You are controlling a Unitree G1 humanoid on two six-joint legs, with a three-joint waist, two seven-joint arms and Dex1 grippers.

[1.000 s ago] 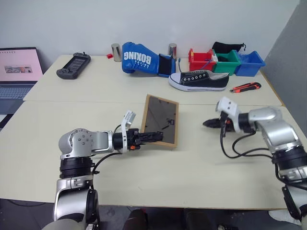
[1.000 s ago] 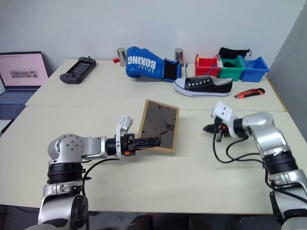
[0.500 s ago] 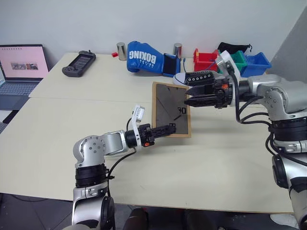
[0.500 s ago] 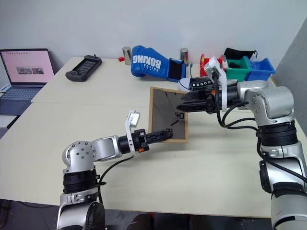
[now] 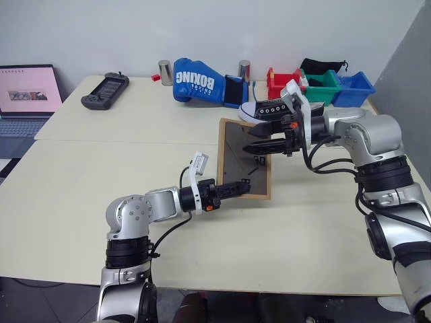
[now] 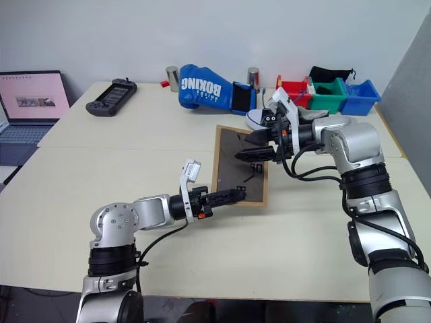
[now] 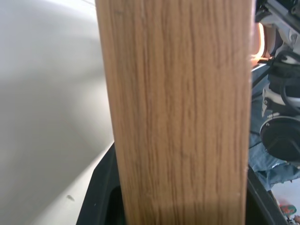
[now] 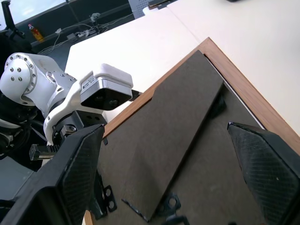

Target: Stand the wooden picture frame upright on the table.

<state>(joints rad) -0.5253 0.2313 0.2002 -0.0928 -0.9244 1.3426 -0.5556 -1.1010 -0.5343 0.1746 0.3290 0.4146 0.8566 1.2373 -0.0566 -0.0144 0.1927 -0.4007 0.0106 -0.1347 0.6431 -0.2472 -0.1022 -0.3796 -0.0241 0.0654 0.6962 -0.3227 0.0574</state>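
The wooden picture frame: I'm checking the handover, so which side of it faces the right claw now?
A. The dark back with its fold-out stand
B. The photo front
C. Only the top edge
A: the right wrist view shows the wooden picture frame's dark back and stand between the open right claw's fingers.

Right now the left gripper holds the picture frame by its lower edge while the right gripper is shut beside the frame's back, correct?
Not quite: the right gripper is open, as its wrist view shows, fingers spread before the picture frame. The left gripper does hold its lower edge.
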